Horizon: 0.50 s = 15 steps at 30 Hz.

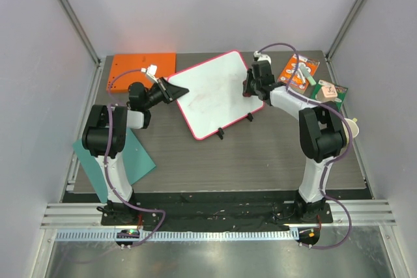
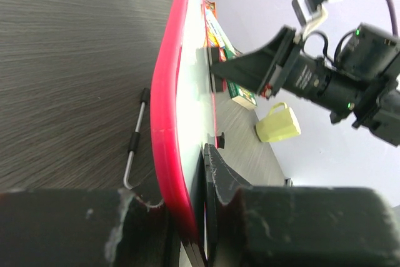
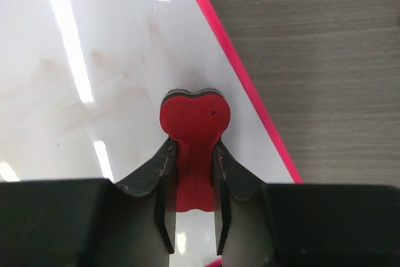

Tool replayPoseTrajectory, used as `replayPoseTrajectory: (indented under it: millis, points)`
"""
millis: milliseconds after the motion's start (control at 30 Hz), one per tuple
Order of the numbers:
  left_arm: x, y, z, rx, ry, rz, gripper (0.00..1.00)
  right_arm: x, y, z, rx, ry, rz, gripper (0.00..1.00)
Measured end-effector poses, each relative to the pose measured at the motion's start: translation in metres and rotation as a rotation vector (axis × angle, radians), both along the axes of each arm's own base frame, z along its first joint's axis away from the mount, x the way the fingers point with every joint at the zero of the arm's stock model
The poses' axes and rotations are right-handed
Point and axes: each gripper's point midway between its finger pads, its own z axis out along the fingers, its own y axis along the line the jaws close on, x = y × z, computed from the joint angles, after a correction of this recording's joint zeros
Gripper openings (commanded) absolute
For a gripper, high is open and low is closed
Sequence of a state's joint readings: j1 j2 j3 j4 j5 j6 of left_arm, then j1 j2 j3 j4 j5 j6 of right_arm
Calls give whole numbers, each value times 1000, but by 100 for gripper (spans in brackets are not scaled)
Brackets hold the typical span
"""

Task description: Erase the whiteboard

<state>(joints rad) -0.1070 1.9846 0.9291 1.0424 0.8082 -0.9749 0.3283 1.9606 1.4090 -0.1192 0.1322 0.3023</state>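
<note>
We are judging the erasing to be well along. The whiteboard [image 1: 212, 92] is sitting mid-worktop toward the far edge, between the orange board [image 1: 142, 66] in the far left corner and the clutter [image 1: 306, 76] in the far right corner. It is showing mostly clean white, with only faint brownish smudges [image 1: 201, 101] across its middle. Those pale traces are what we are counting as left to wipe.

The right gripper [image 3: 194, 154] is clamping its fingers tight on the stem of a red eraser [image 3: 195, 115]. The eraser's pad is pressing on the board just inside the pink rim, on the side nearest the right edge of the worktop. The left gripper [image 1: 171, 89] is pinching the board's opposite corner, one finger on each face of the rim, and we are reading that as steadying it.
</note>
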Motion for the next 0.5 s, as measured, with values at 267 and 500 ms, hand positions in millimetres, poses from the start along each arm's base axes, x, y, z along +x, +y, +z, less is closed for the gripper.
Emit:
replayPoseTrajectory:
  millis: [267, 500]
  points:
    - [0, 0, 2, 9, -20, -7, 0, -49, 9, -17, -15, 18, 15, 1]
    - [0, 2, -2, 14, -5, -2, 0, -67, 90, -7, -89, -3, 152, 1]
